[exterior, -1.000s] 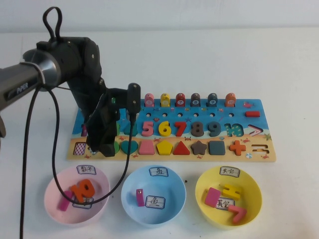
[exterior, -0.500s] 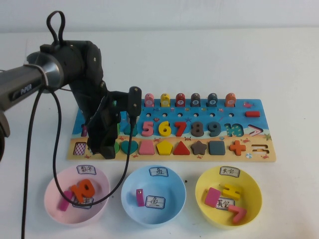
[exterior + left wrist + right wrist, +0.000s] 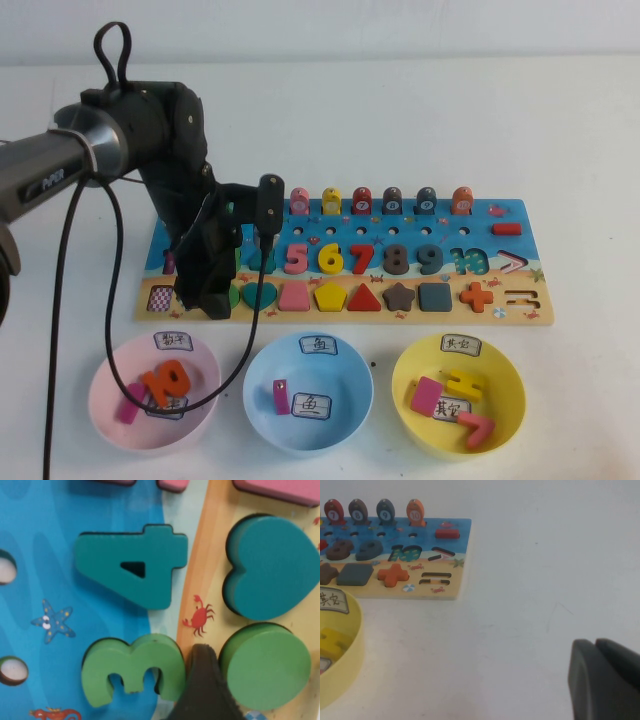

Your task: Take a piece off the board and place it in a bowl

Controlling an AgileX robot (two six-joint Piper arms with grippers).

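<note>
The green disc (image 3: 265,667) lies in its slot on the tan strip of the board (image 3: 530,245), beside the teal heart (image 3: 272,567). My left gripper (image 3: 205,295) is down over it and hides nearly all of it in the high view. In the left wrist view one dark fingertip (image 3: 202,680) stands between the green 3 (image 3: 130,672) and the disc's edge, touching the disc. The other finger is out of view and the jaws stand apart. The yellow bowl (image 3: 512,400) sits at the front right with several pieces inside. My right gripper (image 3: 605,680) is shut and empty over bare table, right of the board.
A pink bowl (image 3: 105,400) and a light blue bowl (image 3: 345,385) stand left of the yellow one, each holding pieces. A black cable hangs from the left arm down past the pink bowl. The yellow bowl's rim (image 3: 345,645) shows in the right wrist view.
The left arm shifted slightly a second ago and has stayed still over the disc since. Nothing else moved.
</note>
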